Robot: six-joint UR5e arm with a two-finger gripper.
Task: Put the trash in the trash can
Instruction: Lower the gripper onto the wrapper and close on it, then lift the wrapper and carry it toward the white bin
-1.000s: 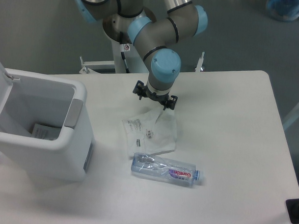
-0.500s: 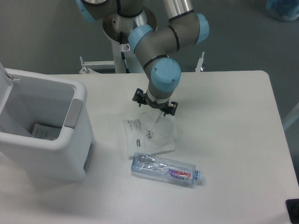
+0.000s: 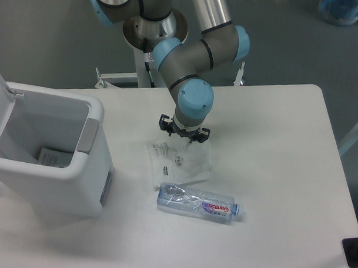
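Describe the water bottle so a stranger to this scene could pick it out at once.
Start at the big white trash can on the table's left side, lid open. To its right, near the front edge, the water bottle lies on its side. Unlike the flat clear plastic bag just behind it, it is rounded, with a red-and-blue label.

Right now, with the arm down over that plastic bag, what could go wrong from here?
The end effector sits at the far edge of the thin clear bag; the film lies flat on the table, so the fingers may slip off it or pinch only a corner. The bag's near edge appears to reach the water bottle, so lifting could drag or roll the bottle. A limp bag could also catch on the trash can rim instead of dropping in.
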